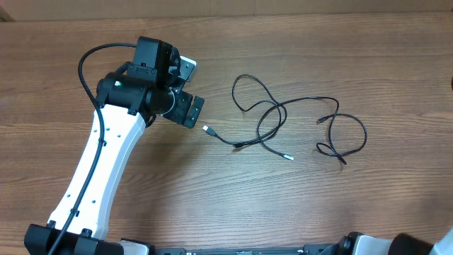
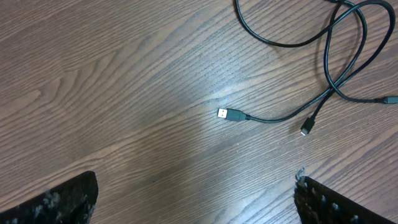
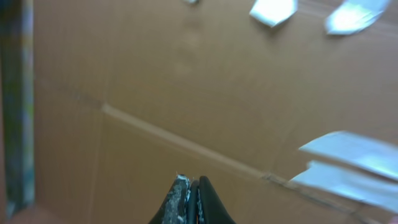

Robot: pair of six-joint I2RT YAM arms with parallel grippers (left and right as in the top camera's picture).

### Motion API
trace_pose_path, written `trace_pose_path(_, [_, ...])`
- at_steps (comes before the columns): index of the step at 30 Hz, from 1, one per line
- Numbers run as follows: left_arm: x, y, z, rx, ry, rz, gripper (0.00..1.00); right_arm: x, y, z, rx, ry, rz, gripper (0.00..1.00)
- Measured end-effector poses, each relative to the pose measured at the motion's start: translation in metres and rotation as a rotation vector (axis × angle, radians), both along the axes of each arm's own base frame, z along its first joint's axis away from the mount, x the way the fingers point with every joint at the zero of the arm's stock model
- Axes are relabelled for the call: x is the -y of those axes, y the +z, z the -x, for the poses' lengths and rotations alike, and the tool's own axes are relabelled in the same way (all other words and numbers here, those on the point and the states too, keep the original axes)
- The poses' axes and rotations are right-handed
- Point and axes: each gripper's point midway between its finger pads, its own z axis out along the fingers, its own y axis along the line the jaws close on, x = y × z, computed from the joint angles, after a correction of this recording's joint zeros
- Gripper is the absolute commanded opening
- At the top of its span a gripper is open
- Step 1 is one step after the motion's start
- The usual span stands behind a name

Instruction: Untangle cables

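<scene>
Two thin black cables (image 1: 283, 110) lie crossed in loose loops on the wooden table, right of centre. One silvery USB plug end (image 1: 207, 130) points left toward my left gripper (image 1: 190, 110). Other plug tips lie at the middle (image 1: 288, 156) and at the right (image 1: 342, 161). In the left wrist view my left gripper (image 2: 196, 186) is open and empty above bare table. The USB plug (image 2: 230, 114) lies just ahead of it, a smaller plug (image 2: 305, 130) is to its right, and cable loops (image 2: 336, 68) are beyond. My right gripper (image 3: 193, 182) is shut and empty, away from the cables.
The right wrist view faces a brown cardboard wall (image 3: 155, 81) with pale tape patches (image 3: 348, 165). The right arm's base (image 1: 410, 244) shows at the bottom right edge of the overhead view. The white left arm (image 1: 99, 170) crosses the table's left side.
</scene>
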Motion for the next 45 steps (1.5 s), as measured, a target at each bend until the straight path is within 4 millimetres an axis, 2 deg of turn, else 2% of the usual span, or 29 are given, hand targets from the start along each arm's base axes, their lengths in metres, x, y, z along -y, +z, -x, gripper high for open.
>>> trace_pose_path(5, [0.000, 0.000, 0.000, 0.000, 0.000, 0.000, 1.00, 0.026, -0.056, -0.014, -0.065, 0.019, -0.158, 0.04])
trace_pose_path(16, [0.000, 0.000, 0.000, 0.000, 0.000, 0.000, 1.00, 0.084, -0.151, 0.008, -0.017, 0.019, -0.547, 0.04])
trace_pose_path(17, [0.000, 0.000, 0.000, 0.000, 0.000, 0.000, 1.00, 0.090, -0.165, 0.014, -0.018, -0.003, -0.600, 0.04])
trace_pose_path(21, [0.000, 0.000, 0.000, 0.000, 0.000, 0.000, 1.00, 0.106, -0.187, 0.035, 0.018, -0.083, -0.689, 0.04])
trace_pose_path(23, [0.000, 0.000, 0.000, 0.000, 0.000, 0.000, 1.00, 0.114, -0.200, 0.059, 0.063, -0.170, -0.754, 0.04])
trace_pose_path(28, [0.000, 0.000, 0.000, 0.000, 0.000, 0.000, 0.99, 0.132, -0.224, 0.102, 0.161, -0.337, -0.844, 0.04])
trace_pose_path(32, [0.000, 0.000, 0.000, 0.000, 0.000, 0.000, 0.99, 0.146, -0.254, 0.121, 0.232, -0.399, -0.920, 0.04])
trace_pose_path(34, [0.000, 0.000, 0.000, 0.000, 0.000, 0.000, 1.00, 0.154, -0.272, 0.123, 0.266, -0.393, -0.959, 0.04])
trace_pose_path(38, [0.000, 0.000, 0.000, 0.000, 0.000, 0.000, 1.00, 0.157, -0.306, 0.122, 0.288, -0.388, -1.032, 0.04])
trace_pose_path(45, [0.000, 0.000, 0.000, 0.000, 0.000, 0.000, 1.00, 0.164, -0.348, 0.112, 0.300, -0.362, -1.064, 0.04])
